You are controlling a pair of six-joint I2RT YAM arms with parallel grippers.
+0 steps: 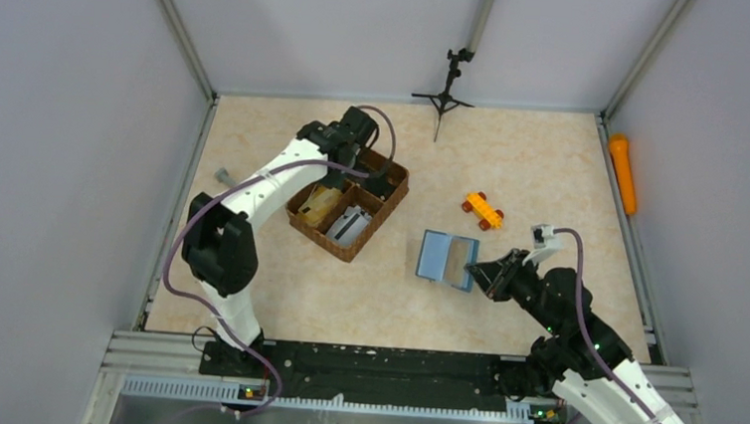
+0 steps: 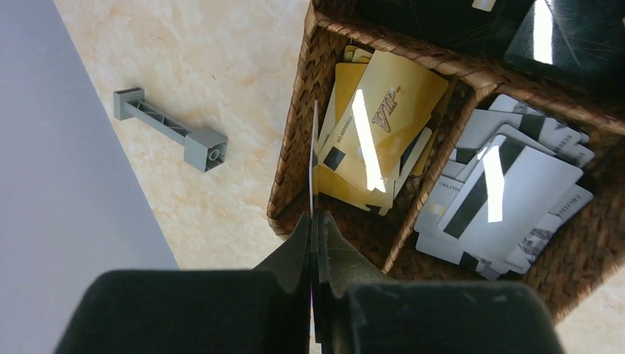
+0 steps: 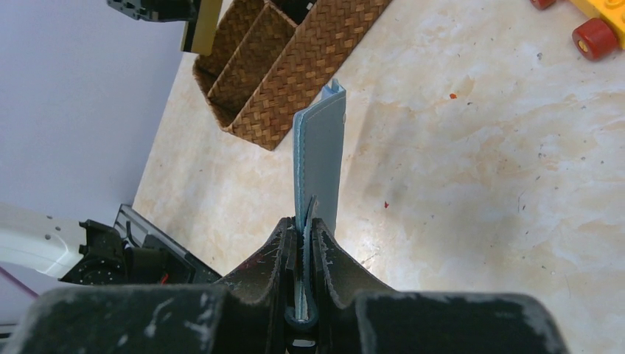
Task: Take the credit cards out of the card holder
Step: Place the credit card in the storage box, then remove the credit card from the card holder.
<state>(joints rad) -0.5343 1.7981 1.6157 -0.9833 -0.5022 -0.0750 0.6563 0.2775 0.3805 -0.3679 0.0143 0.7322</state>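
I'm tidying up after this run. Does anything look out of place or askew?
Yes. An orange stick lies outside the table's right edge. In the basket, the cards lie in loose, crooked heaps.

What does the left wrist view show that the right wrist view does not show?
Only the left wrist view: gold cards and white cards lying in the woven basket, and a grey plastic part. Only the right wrist view: the right gripper shut on the blue card holder, and a toy car. Both: that basket and the left gripper holding a card.
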